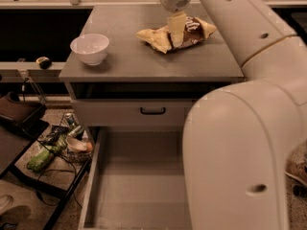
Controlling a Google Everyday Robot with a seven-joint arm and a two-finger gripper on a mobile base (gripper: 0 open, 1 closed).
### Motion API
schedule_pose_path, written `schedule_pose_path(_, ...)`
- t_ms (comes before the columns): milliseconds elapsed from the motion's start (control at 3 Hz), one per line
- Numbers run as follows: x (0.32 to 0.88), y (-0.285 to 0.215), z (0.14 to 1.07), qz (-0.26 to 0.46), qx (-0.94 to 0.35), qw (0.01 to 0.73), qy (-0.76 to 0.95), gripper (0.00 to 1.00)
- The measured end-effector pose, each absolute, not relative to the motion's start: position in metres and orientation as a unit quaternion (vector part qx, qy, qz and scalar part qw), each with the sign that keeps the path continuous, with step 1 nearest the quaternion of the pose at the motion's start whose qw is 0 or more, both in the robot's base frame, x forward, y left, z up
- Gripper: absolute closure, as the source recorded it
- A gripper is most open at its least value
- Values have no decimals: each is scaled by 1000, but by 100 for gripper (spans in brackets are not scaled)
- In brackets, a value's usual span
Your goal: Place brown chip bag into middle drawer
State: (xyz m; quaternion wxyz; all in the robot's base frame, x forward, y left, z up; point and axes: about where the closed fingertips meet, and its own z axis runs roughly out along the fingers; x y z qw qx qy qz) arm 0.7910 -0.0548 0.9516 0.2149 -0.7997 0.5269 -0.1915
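The brown chip bag [194, 31] lies crumpled on the grey cabinet top [144, 63], towards the back right. My gripper [176, 31] comes down from the top of the camera view and hovers over the middle of the bag. The bag rests on the cabinet top. The middle drawer [139, 186] is pulled out wide open below, its flat grey floor bare. My arm hides its right side.
A white bowl [89, 48] stands on the left of the cabinet top. A shut drawer front with a black handle [152, 111] is above the open drawer. My bulky white arm [240, 143] fills the right. Clutter and cables [53, 145] lie on the floor at the left.
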Motion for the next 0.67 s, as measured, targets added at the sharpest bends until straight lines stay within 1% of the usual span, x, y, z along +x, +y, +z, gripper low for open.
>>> schedule_pose_path(333,824,-59,927,-201,-802,204,525,0)
schedule_pose_path(667,846,-60,894,-211,-807,171,524,0)
